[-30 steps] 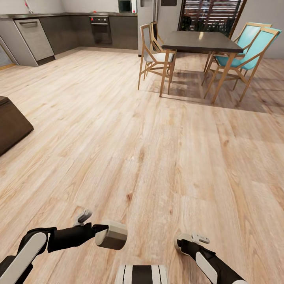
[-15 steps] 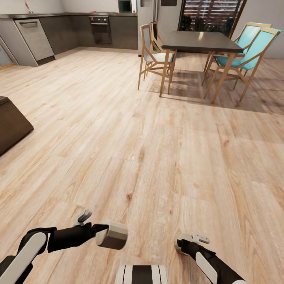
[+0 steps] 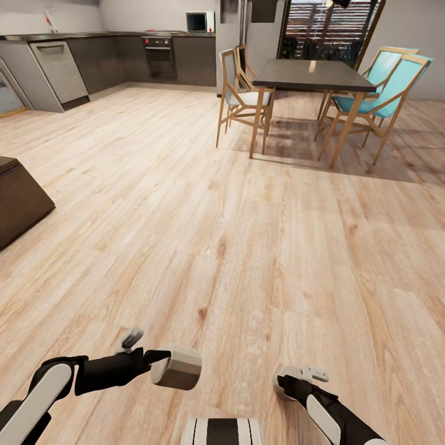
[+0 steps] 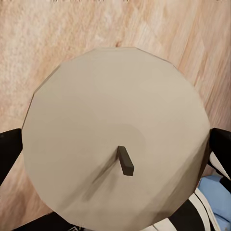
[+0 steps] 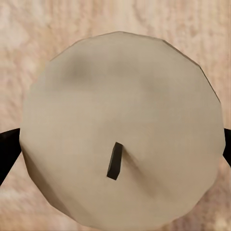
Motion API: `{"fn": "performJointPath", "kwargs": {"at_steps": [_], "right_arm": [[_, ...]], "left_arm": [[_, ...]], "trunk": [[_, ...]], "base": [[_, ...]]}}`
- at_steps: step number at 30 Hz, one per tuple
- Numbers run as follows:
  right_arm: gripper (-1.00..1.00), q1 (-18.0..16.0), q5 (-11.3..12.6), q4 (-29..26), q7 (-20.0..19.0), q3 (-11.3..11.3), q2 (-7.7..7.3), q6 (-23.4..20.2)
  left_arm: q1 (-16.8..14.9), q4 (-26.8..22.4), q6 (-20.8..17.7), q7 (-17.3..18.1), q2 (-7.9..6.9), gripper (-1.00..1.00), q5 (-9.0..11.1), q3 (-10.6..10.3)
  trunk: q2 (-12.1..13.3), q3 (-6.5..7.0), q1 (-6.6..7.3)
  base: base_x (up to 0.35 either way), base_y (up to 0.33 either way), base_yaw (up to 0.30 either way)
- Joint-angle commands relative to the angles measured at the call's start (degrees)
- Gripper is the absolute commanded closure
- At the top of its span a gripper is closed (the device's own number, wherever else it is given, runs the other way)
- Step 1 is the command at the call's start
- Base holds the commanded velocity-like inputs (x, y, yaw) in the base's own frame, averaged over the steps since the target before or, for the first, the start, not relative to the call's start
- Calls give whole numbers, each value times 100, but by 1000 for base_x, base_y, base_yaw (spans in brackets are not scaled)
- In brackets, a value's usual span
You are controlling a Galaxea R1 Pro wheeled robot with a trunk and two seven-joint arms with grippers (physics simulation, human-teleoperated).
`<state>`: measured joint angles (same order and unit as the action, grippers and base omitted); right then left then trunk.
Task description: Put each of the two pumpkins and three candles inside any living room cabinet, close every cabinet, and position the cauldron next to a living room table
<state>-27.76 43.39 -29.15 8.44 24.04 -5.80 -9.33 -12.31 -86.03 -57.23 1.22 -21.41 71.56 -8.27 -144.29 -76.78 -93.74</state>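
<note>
A beige candle (image 4: 115, 91) with a short dark wick sits end-on in my left gripper (image 4: 115, 147), black fingers (image 4: 9, 154) pressed to both its sides. In the head view that candle (image 3: 180, 369) lies sideways low over the floor in my left gripper (image 3: 165, 366). My right gripper (image 5: 115, 144) is shut on a second beige candle (image 5: 120, 91) in the same way. In the head view the right gripper (image 3: 290, 376) hangs low at the right, its candle partly hidden beneath the wrist. A low dark-brown cabinet end (image 3: 18, 204) shows at the left edge. The pumpkins, cauldron and table are out of view.
Light wooden floor (image 3: 235, 247) stretches ahead. At the back right, a dark dining table (image 3: 309, 74) has wooden chairs (image 3: 238, 93) and turquoise chairs (image 3: 383, 86) around it. Grey kitchen units (image 3: 111, 55) with an oven line the far wall.
The whole head view has shifted a little, so the camera moved: the dining set and kitchen sit slightly differently. Both arms hold the same pose with their candles.
</note>
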Motion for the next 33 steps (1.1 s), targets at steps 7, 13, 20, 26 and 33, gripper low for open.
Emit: {"fn": "performJointPath", "kwargs": {"at_steps": [7, 13, 20, 26, 33], "right_arm": [[100, -2, 64, -11, 53, 49, -9, -16], [100, -2, 64, -13, 53, 49, -9, -16], [100, -2, 109, -83, 3, 39, -24, -80], [100, -2, 118, -419, -117, 36, -40, -199], [100, 68, 250, -3562, -108, -10, -80, -1490]], "left_arm": [[-7, -2, -13, 19, -3, 100, 2, -1], [-3, -2, -10, 19, -3, 100, 2, 1], [-8, 19, -5, -56, -9, 100, -143, 25], [-23, 61, 7, -76, -138, 100, -550, 73], [-33, 77, 15, -407, -167, 100, -620, 192]], "trunk": [[8, 152, 19], [16, 284, 34], [25, 440, 52], [33, 572, 68], [43, 728, 86]], "base": [[0, 0, 0], [0, 0, 0], [0, 0, 0], [0, 0, 0], [0, 0, 0]]}}
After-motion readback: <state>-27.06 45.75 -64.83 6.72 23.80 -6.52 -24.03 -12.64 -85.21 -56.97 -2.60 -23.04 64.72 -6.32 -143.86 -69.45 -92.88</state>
